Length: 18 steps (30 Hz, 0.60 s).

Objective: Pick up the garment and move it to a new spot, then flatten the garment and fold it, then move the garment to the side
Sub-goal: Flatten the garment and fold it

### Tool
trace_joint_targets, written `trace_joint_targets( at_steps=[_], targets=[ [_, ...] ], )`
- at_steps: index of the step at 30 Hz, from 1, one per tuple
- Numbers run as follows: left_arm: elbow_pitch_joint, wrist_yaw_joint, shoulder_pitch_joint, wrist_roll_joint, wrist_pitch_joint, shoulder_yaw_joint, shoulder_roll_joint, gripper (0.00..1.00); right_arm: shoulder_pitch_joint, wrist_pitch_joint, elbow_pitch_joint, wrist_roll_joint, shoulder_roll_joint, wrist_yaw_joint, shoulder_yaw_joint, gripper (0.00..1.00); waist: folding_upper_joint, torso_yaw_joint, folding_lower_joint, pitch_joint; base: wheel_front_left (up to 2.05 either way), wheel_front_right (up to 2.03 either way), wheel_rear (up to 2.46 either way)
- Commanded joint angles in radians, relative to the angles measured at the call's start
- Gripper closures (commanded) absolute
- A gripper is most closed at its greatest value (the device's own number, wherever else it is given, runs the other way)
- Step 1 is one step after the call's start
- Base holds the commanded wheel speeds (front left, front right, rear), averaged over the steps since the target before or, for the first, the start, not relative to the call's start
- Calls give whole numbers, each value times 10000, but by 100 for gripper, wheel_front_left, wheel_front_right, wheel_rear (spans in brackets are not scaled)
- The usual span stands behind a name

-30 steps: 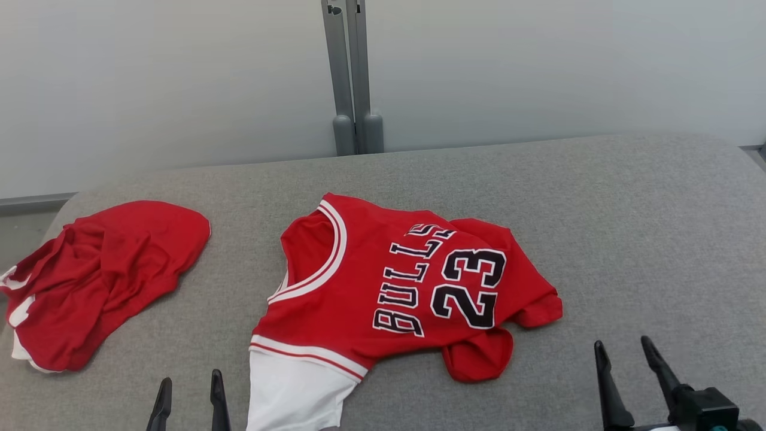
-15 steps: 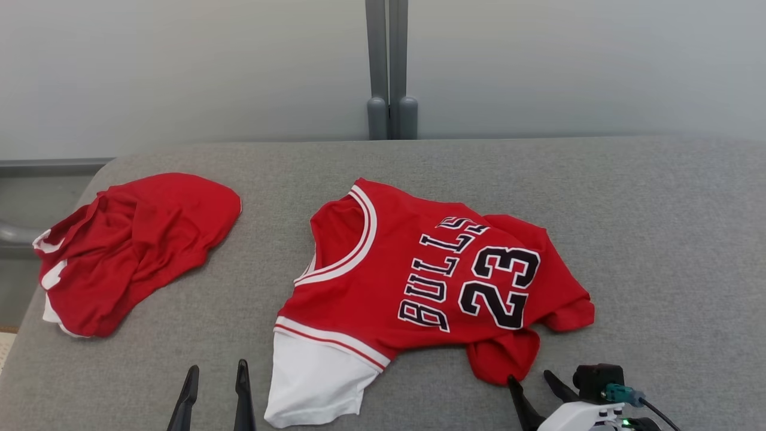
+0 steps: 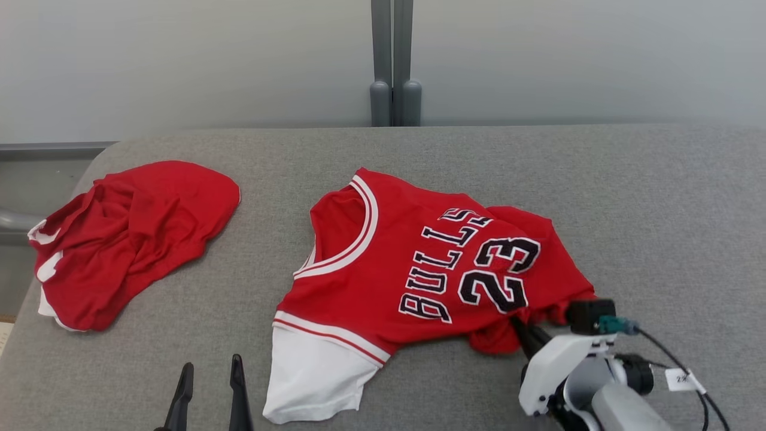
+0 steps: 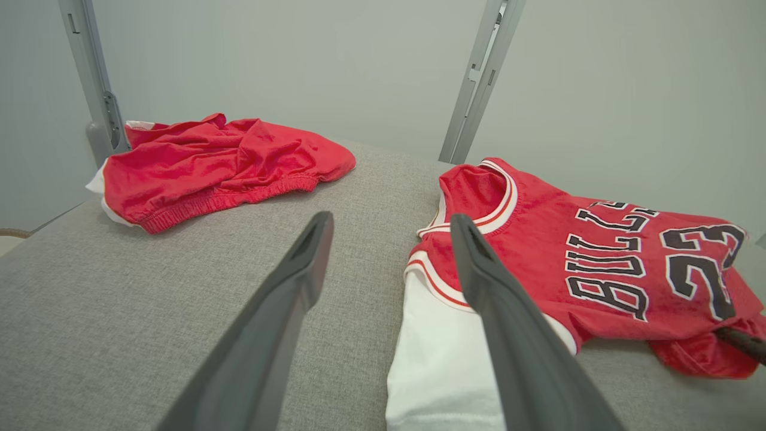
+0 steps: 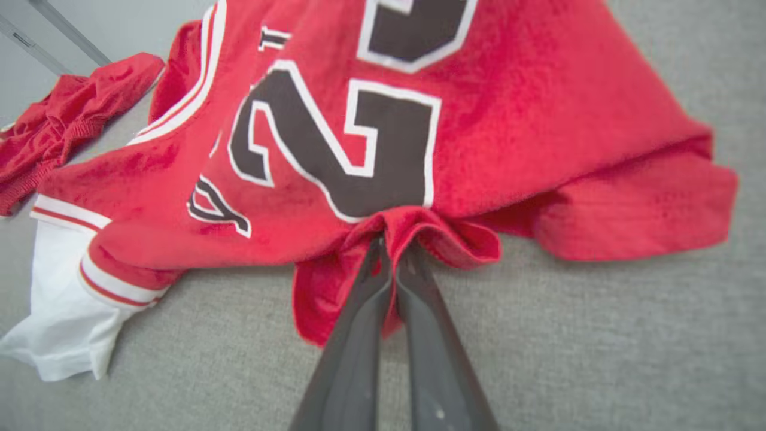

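Since 1 s ago the R gripper (image 3: 519, 326) has gone fwd from the near edge up to the jersey (image 3: 419, 269) & shut. Its 2 dark fingers are pressed together on a bunched fold of red fabric at the hem, directly under the black "23". In the right wrist view the fold puckers up over the fingertips, 1 loose red flap lies beneath the fingers & another spreads out to their right. Can't tell if the pinched bit is off the surface yet. Rest of the jersey lies on the grey padded surface (image 3: 658, 209) ahead & to the left of this gripper, "BULLS" next to the number, white-trimmed neck opening at the far left end.

L gripper (image 3: 211, 362) hangs low at the near edge w/ fingers apart, nothing between them, grey surface underneath. A white panel (image 3: 311, 377) of the jersey lies just to its right, not touching it. Ahead & left of the L gripper, well apart from the jersey, a 2nd red garment (image 3: 131, 239) sits crumpled by the surface's left edge. Beyond both, 2 grey posts (image 3: 392, 60) stand vs. a pale wall (image 3: 179, 60)
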<state>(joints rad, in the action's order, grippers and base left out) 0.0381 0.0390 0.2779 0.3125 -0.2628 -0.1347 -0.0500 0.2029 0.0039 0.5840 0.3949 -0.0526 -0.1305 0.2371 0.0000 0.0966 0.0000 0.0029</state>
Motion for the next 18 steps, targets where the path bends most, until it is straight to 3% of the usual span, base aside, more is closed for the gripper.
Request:
trace_joint_targets(
  at_steps=[1, 10, 14, 18],
  targets=[
    [15, 60, -128, 64, -27, 16, -12, 0, 256, 294, -440, -107, -268, -4, -125, 100, 0, -129, 0, -66, 0, 0, 0],
    [11, 180, -199, 246, -27, 81, -13, 0, 973, 4457, -6012, 1235, -2980, -2, -1188, 100, 0, -373, 0, -212, 0, 0, 0],
    [-34, 172, -216, 295, -27, 19, -13, 0, 927, 6448, -7285, 1896, -4317, -2, -1109, 100, 0, -357, 0, -229, 0, 0, 0],
    [-74, 112, -204, 317, -27, -14, -15, 0, 356, 8286, -8018, 2738, -6068, -1, -861, 100, 0, -270, 0, -223, 0, 0, 0]
  ],
)
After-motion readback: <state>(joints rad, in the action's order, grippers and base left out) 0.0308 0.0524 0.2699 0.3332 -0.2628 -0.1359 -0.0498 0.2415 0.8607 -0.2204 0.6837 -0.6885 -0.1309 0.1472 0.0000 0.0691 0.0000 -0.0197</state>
